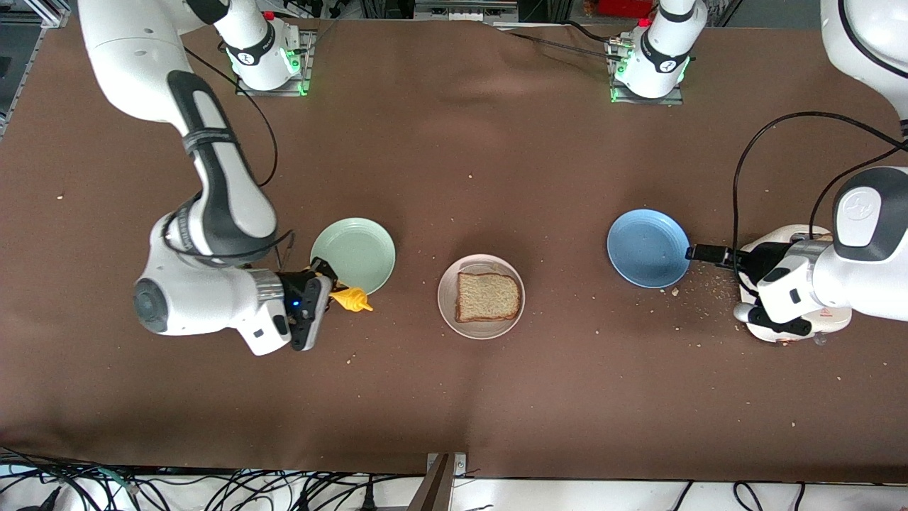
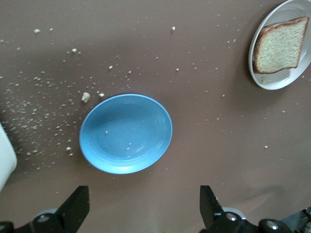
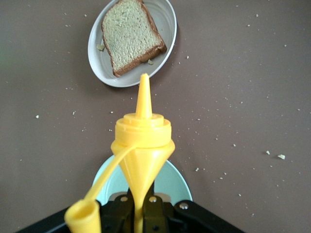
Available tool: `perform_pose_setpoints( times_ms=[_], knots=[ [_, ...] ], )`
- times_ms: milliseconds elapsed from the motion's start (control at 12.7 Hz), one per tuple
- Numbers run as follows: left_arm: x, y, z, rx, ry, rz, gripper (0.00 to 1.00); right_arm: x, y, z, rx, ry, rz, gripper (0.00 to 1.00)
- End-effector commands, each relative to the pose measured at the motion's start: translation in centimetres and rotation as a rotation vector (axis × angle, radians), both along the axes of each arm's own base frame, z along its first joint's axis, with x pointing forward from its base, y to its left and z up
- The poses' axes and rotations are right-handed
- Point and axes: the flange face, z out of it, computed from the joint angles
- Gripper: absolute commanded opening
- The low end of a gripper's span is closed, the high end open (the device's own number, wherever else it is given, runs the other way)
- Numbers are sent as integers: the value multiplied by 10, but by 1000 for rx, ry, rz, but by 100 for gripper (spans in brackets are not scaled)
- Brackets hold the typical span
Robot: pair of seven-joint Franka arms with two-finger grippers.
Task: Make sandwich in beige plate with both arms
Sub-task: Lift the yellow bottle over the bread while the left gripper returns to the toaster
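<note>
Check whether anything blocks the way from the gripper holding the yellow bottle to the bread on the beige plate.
Nothing visible does. The right gripper holds the yellow bottle by the mint-green plate; only bare brown cloth lies between it and the bread slice on the beige plate.

Three round plates line the middle of the brown cloth-covered table [image 1: 454,397]: mint-green plate [image 1: 353,255], beige plate [image 1: 481,297] with a brown bread slice [image 1: 487,296], blue plate [image 1: 648,248]. Bare cloth gaps separate them. The frame's lower half lies open. The right gripper [image 1: 328,282], clamping a yellow squeeze bottle [image 1: 350,299], crowds the mint-green plate's edge.
</note>
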Motion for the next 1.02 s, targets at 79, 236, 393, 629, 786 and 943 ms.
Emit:
perform_pose_setpoints(
  times_ms=[79, 236, 393, 629, 786, 943],
  knots=[
    [-16, 38, 54, 107, -56, 44, 100, -31, 65, 23, -222, -68, -60, 0],
    [-24, 52, 97, 185, -165, 66, 100, -51, 104, 30, -344, -156, -36, 0],
    [-35, 49, 117, 290, -210, 65, 100, -77, 147, 30, -439, -238, 29, 0],
    [-55, 44, 136, 335, -279, 108, 100, -120, 207, 18, -624, -423, 145, 0],
    [-72, 48, 135, 335, -271, 130, 100, -137, 229, 11, -712, -523, 183, 0],
    [-81, 51, 142, 328, -283, 138, 100, -147, 239, 7, -744, -559, 220, 0]
  ],
)
